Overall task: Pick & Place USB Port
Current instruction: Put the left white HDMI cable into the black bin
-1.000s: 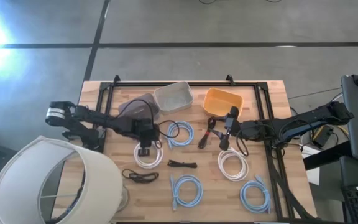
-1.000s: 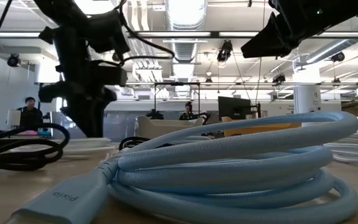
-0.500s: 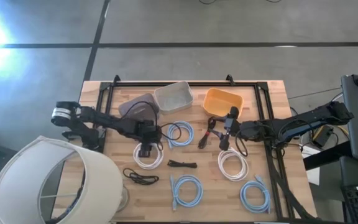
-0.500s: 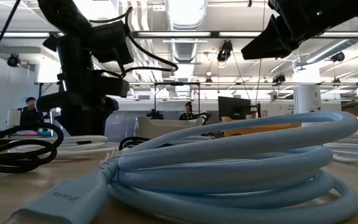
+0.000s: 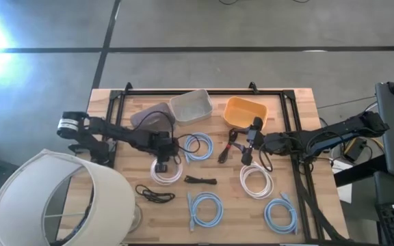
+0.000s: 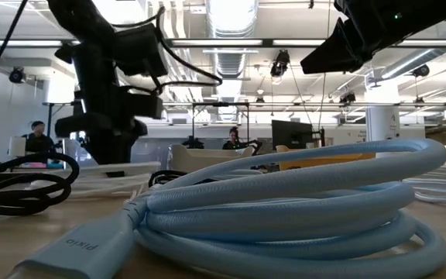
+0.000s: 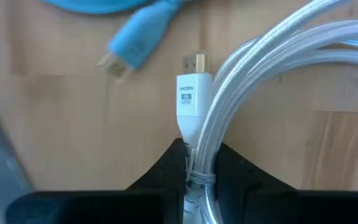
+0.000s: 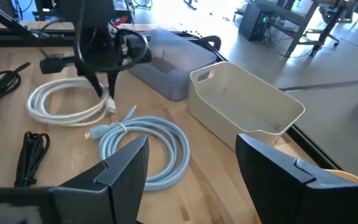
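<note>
A white coiled cable [image 5: 164, 172] lies on the wooden table, left of centre. My left gripper [image 5: 161, 165] stands over the coil's far side, pointing down, shut on the cable beside its white plug [image 7: 193, 93]. The right wrist view shows the same coil [image 8: 64, 102] under that gripper [image 8: 104, 87]. My right gripper [image 5: 247, 141] hovers open in front of the orange bin [image 5: 245, 111], its fingers [image 8: 126, 165] wide apart and touching nothing. My left gripper pinches the white cable's strands [image 7: 199, 167] between its two fingers, just behind the plug. The fingers come from above, pointing down. The plug sticks out beyond the fingertips, and most of the coil [image 8: 48, 99] lies on the table.
A grey bin [image 5: 154, 116], a white bin [image 5: 191, 106] and the orange bin stand along the far side. Light blue coils [image 5: 198, 147] [image 5: 206, 208] [image 5: 280, 215], a second white coil [image 5: 256, 181], black cables [image 5: 154, 193] [image 5: 200, 180] and a red-black cable [image 5: 228, 147] are scattered. A lampshade [image 5: 53, 198] overhangs the near left corner.
My left gripper has moved a little toward the table's right and down onto the far side of the white coil. My right arm has kept still.
</note>
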You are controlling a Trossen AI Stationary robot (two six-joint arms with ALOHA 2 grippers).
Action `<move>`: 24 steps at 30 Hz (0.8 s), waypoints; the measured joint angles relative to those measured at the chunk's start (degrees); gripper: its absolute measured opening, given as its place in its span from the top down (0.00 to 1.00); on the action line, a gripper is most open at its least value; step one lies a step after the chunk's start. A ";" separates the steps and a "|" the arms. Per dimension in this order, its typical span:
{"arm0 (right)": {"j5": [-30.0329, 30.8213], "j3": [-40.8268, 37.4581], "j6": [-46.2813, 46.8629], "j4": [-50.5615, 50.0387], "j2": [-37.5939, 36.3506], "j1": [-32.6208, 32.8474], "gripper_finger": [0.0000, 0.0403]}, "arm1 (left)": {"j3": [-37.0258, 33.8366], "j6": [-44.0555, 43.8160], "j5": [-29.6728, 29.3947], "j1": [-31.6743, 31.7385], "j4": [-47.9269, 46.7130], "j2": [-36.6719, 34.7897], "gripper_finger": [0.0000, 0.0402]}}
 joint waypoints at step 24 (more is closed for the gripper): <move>0.16 -0.02 0.02 0.07 0.00 0.00 0.42 | 0.13 -9.99 -52.77 0.57 -1.54 -25.17 0.82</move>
